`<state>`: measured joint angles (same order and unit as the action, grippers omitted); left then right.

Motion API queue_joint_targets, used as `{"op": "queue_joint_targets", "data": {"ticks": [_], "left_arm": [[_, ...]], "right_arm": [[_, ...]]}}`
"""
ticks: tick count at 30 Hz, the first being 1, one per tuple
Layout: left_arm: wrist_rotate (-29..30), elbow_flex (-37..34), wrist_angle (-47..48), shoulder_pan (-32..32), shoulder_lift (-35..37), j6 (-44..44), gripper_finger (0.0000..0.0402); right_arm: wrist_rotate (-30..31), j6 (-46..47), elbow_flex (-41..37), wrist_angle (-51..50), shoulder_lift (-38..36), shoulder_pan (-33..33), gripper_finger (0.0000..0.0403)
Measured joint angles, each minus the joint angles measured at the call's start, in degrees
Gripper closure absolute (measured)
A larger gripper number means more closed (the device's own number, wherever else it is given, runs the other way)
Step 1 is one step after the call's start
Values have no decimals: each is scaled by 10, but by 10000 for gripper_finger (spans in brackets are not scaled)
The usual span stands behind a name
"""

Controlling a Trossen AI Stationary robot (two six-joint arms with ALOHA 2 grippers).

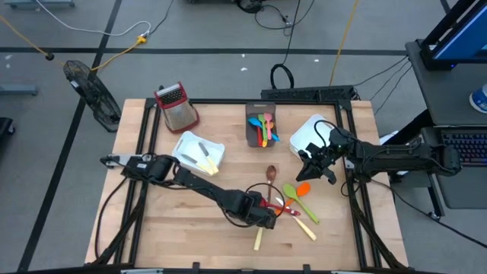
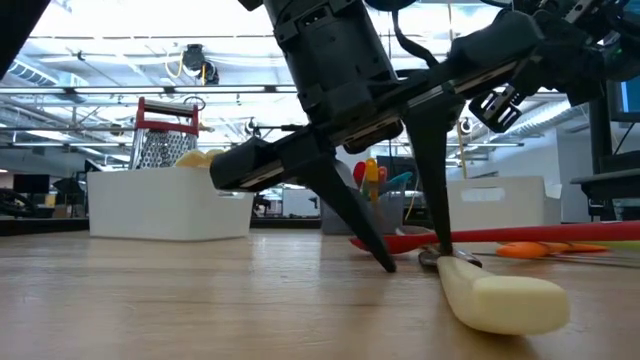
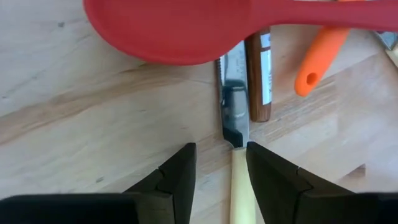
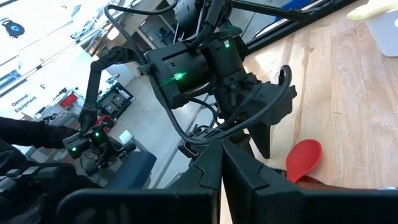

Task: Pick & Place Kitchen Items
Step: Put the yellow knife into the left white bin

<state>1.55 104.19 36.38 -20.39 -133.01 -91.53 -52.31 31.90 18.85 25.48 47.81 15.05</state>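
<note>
A cream-handled knife [image 3: 234, 99] lies flat on the wooden table among a red spoon [image 3: 180, 28], an orange utensil [image 3: 318, 55] and a brown wooden spoon [image 1: 270, 176]. My left gripper [image 3: 221, 149] is open and low at the table's near middle. It points down, with one finger on each side of the knife where blade meets handle [image 2: 500, 300]. My right gripper [image 1: 310, 164] is shut and empty. It hovers above the table by the right white bin [image 1: 308, 135]. My left gripper stands astride the knife's cream handle [image 3: 239, 186], at its blade end, coming from above. One finger [image 3: 264, 177] is right against the handle's side; whether it touches, I cannot tell. The other finger [image 3: 183, 177] stands apart. The knife lies flat on the table.
A green spatula [image 1: 293, 194] and a yellow utensil [image 1: 306, 227] lie near the knife. A grey bin [image 1: 262, 125] holds colourful utensils. A left white bin [image 1: 199, 152] holds cream-handled cutlery. A red-topped grater [image 1: 176, 105] stands at the far left.
</note>
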Motion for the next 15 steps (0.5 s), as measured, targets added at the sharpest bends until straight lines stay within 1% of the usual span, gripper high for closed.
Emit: {"op": "queue_joint_targets", "data": {"ticks": [5, 9, 15], "left_arm": [[4, 1, -1, -1, 0, 25, 256], [-10, 1, -1, -1, 0, 30, 256], [-16, 2, -2, 1, 0, 69, 257]], "right_arm": [[0, 0, 0, 0, 0, 0, 399], [0, 2, 0, 0, 0, 0, 399], [0, 2, 0, 0, 0, 0, 399]]}}
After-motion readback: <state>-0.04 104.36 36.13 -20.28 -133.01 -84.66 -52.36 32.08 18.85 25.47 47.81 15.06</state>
